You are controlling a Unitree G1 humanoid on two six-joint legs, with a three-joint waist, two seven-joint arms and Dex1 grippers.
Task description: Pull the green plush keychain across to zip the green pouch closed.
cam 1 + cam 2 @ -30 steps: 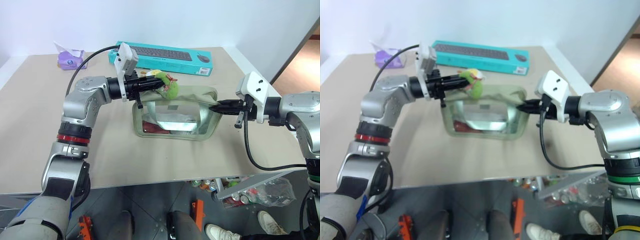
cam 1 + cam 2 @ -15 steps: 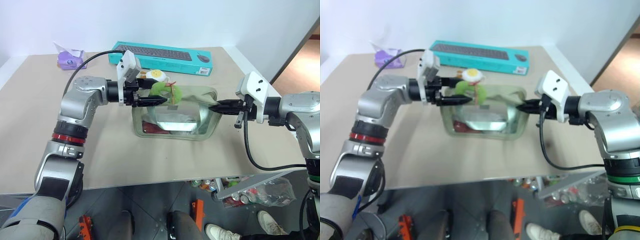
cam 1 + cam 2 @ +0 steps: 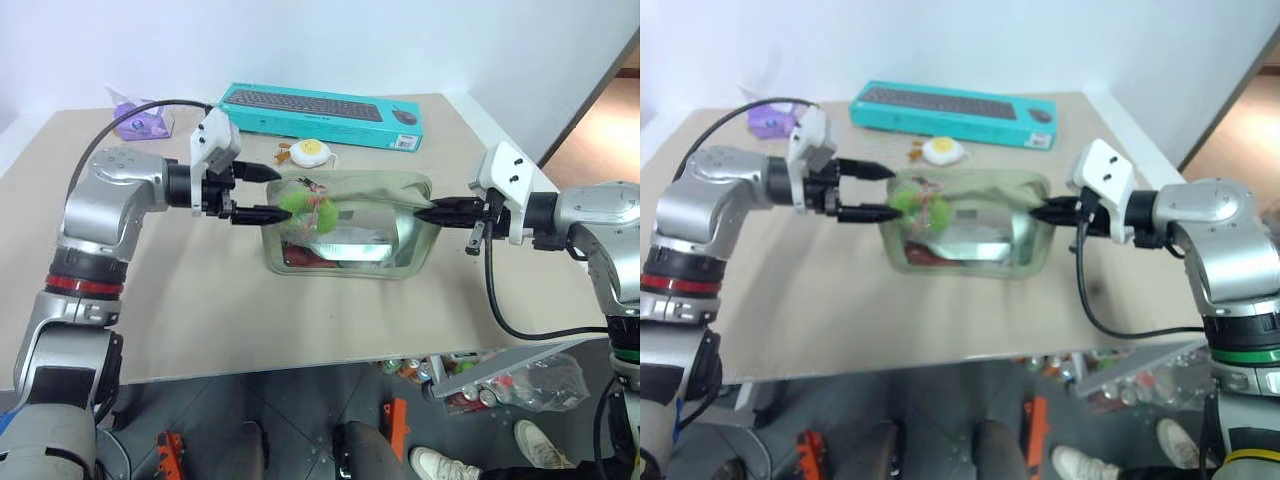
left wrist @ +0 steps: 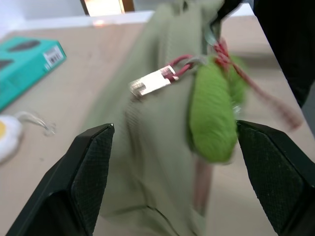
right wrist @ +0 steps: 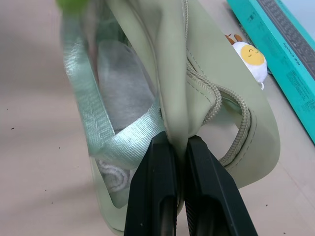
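Pale green pouch [image 3: 350, 225] with clear window standing on tabletop [image 3: 200, 300], right end pinched in clenched right hand [image 3: 432, 212]. Lime plush keychain [image 3: 297, 203] with red cord dangling at left end, just off released left hand [image 3: 262, 193]

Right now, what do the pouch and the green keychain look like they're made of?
The green pouch: apparently matte woven fabric with stitched seams, a glossy clear plastic window and shiny webbing straps. The green plush keychain: fuzzy, soft-looking pile on a reddish cord, with what looks like a small metal clasp.
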